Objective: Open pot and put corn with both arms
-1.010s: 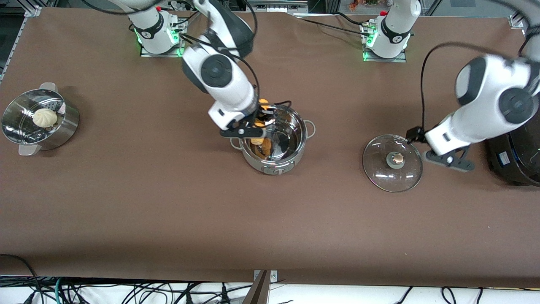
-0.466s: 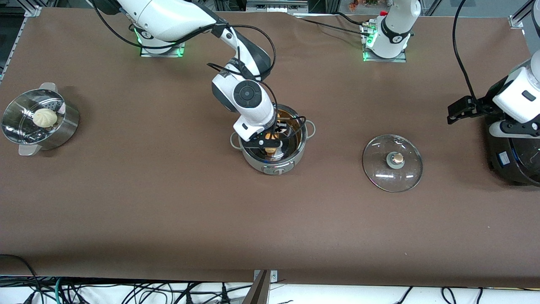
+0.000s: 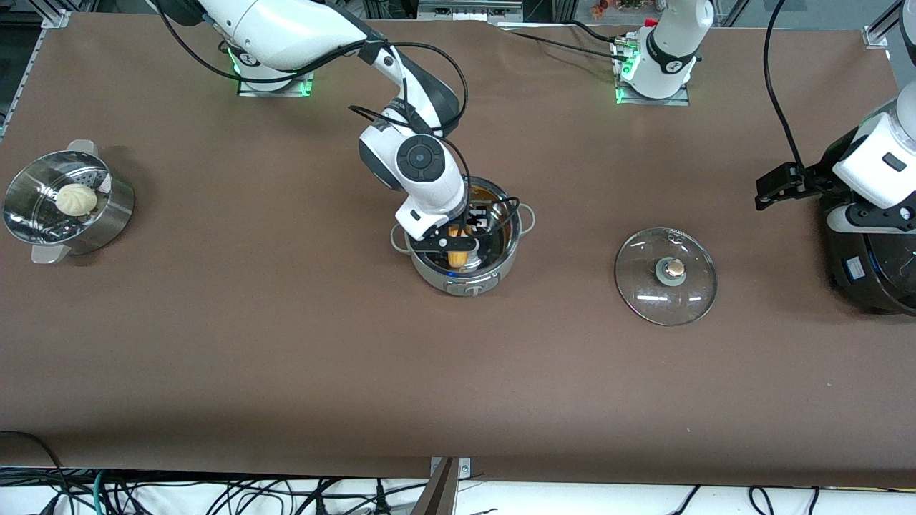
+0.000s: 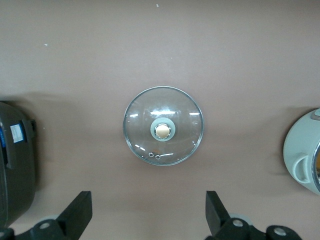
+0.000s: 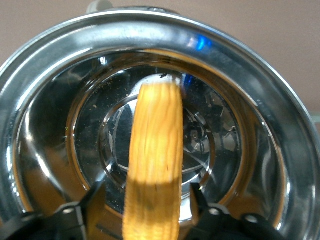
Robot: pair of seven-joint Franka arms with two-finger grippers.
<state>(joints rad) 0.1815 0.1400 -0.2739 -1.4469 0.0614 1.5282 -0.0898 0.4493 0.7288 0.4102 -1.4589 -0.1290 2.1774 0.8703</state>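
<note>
Your right gripper [image 3: 459, 245] is down inside the pot [image 3: 465, 279] mid-bench, letting go of the corn [image 5: 154, 160], while your left gripper [image 4: 147, 220] hangs wide open above the glass lid [image 4: 163, 125].

the pot [image 5: 280, 150] is mirror-bright polished steel; the corn [image 5: 154, 165] inside it looks matt and finely ridged. beside the pot, the clear glass lid [image 3: 666, 276] lies on a matt brown table [image 3: 286, 343].
</note>
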